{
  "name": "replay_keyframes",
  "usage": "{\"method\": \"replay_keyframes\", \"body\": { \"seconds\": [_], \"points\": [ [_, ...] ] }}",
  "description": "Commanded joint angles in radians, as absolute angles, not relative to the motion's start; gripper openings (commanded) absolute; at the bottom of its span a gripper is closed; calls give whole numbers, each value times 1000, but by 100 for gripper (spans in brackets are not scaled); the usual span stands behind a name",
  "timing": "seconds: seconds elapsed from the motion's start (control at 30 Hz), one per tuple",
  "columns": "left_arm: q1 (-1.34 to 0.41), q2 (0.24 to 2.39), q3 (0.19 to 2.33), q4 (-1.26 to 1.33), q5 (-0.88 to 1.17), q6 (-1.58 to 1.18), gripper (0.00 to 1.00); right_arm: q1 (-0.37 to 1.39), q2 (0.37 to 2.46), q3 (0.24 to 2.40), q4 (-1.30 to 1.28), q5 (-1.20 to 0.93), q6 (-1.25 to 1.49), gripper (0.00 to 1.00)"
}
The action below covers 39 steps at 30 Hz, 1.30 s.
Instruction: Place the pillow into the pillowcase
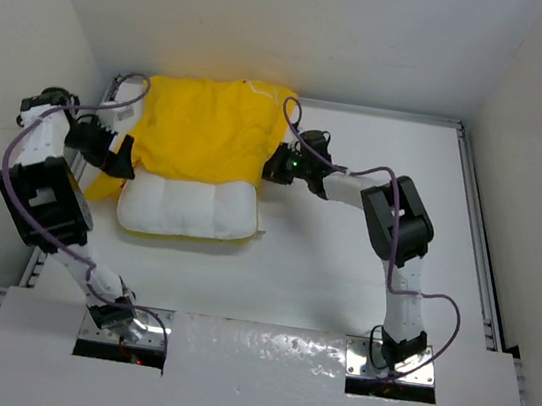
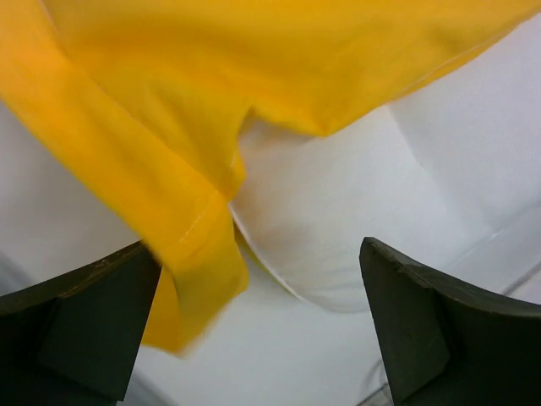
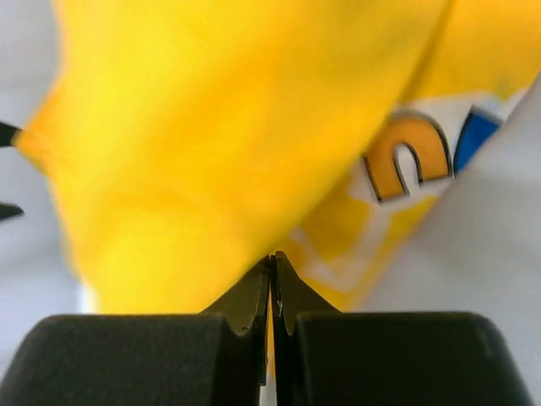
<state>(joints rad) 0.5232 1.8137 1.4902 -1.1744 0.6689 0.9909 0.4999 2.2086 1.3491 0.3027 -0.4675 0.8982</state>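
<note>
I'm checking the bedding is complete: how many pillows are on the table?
1. The pillow lies left of centre, its far part covered by the yellow pillowcase; the cloth could hide a second.

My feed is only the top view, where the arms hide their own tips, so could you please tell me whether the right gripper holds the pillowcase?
Observer: The right gripper is shut, and a sliver of yellow pillowcase shows between its fingers.
Operator: Thanks. Is the left gripper closed too?
Observer: No, the left gripper is open; a pillowcase hem hangs loose between its fingers.
Operator: Does its camera see the pillow?
Observer: Yes, a bare pillow corner pokes out below the pillowcase edge.
</note>
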Motion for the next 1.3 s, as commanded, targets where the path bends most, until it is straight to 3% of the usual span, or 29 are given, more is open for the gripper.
{"method": "replay_keyframes", "body": {
  "seconds": [0.0, 0.3, 0.4, 0.53, 0.63, 0.77, 0.83, 0.9, 0.93, 0.97, 1.0, 1.13, 1.27],
  "points": [
    [282, 1609, 1534, -1098, 567, 1038, 100, 477, 2040, 1382, 459, -382, 916, 0],
    [-263, 1608, 1445, -1108, 462, 1045, 100, 448, 1974, 1414, 368, -310, 821, 0],
    [-389, 1603, 1358, -1068, 358, 1046, 100, 399, 1936, 1303, 393, -301, 860, 0],
    [-491, 1568, 1222, -1048, 279, 1075, 100, 354, 1853, 1168, 391, -276, 833, 0],
    [-580, 1543, 1073, -853, 113, 1002, 100, 351, 1796, 1121, 321, -247, 737, 1],
    [-610, 1546, 919, -565, -170, 953, 100, 353, 1776, 1083, 296, -281, 710, 10],
    [-611, 1549, 874, -476, -215, 950, 99, 353, 1776, 1068, 279, -313, 693, 16],
    [-611, 1555, 853, -460, -207, 940, 68, 351, 1773, 1051, 258, -322, 671, 21],
    [-611, 1557, 847, -456, -203, 931, 28, 353, 1770, 1037, 253, -322, 663, 21],
    [-611, 1559, 844, -456, -207, 917, 6, 353, 1764, 1028, 247, -322, 655, 22],
    [-611, 1557, 845, -456, -218, 911, 0, 353, 1761, 1022, 244, -318, 643, 22],
    [-583, 1514, 940, -520, -232, 917, 0, 354, 1756, 1000, 244, -348, 620, 23],
    [-474, 1506, 1293, -676, -192, 916, 0, 360, 1772, 1006, 282, -409, 609, 28]
  ]
}}
